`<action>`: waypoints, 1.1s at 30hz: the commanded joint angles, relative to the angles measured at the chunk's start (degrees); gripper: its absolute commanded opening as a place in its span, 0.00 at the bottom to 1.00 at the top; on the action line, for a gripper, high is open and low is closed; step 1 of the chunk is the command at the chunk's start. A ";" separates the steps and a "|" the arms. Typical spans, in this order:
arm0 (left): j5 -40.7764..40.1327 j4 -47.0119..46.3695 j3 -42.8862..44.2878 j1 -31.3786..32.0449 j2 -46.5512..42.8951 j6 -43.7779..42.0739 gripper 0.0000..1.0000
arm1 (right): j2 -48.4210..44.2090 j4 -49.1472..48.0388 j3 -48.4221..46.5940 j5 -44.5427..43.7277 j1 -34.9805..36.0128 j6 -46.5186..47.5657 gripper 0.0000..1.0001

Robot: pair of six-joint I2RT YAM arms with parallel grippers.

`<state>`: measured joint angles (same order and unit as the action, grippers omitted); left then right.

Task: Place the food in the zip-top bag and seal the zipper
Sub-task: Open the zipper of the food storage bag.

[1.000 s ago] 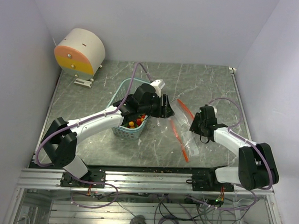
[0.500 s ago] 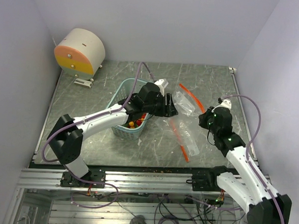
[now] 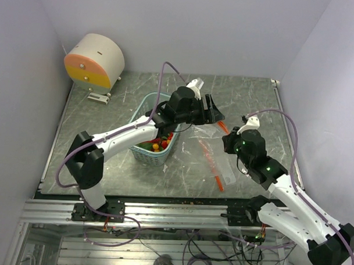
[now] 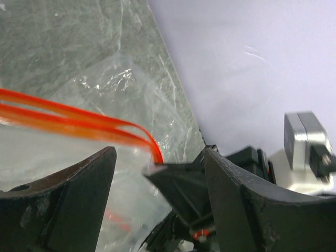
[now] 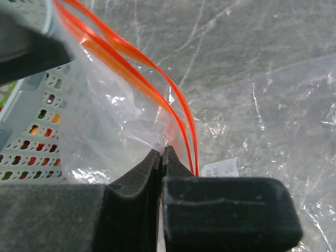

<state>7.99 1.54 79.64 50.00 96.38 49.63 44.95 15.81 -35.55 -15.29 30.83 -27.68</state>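
The food, small red, orange and green pieces, lies in the light-blue basket. My right gripper is shut on the clear zip-top bag, pinching its film just below the orange-red zipper, and holds it up off the table. My left gripper is open at the bag's mouth. The end of the zipper and the right gripper's tips sit between its spread fingers. In the right wrist view, the basket shows through the bag.
A second clear bag with orange strips lies flat on the marble table to the right of the basket. A white and orange drum stands at the back left. Walls close in the table on three sides.
My right gripper has shut on the bag and lifted it off the table. The left gripper has moved slightly up and right from just right of the basket to the bag's mouth and opened wider.
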 commanded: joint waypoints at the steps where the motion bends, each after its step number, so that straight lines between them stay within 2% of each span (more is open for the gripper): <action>1: 0.81 -1.25 4.30 0.42 4.77 2.20 0.78 | 0.07 1.06 -2.72 -7.76 3.85 0.99 0.00; 5: 2.33 -1.86 3.13 0.40 5.77 3.02 0.78 | -0.68 1.76 -3.07 -11.17 4.79 0.80 0.00; 9: 0.48 0.47 1.71 0.39 3.15 1.37 0.78 | -0.49 3.69 -3.97 -15.57 4.90 -0.17 0.00; 15: -1.56 2.89 2.67 0.40 2.52 -0.29 0.79 | -1.34 2.34 -3.73 -14.09 5.11 0.55 0.00; 20: -1.58 -2.11 2.39 0.37 3.79 2.11 0.79 | -1.97 1.95 -3.82 -12.31 5.57 1.23 0.00; 25: -3.03 0.01 6.03 0.31 6.14 0.84 0.80 | -2.94 1.81 -3.99 -11.88 5.90 1.59 0.00; 33: -6.45 -0.38 6.36 0.25 8.11 -0.11 0.80 | -4.83 2.29 -3.61 -11.42 6.52 1.25 0.00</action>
<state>4.25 2.33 83.79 50.09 102.65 50.92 41.82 18.52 -37.63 -26.35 36.75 -26.72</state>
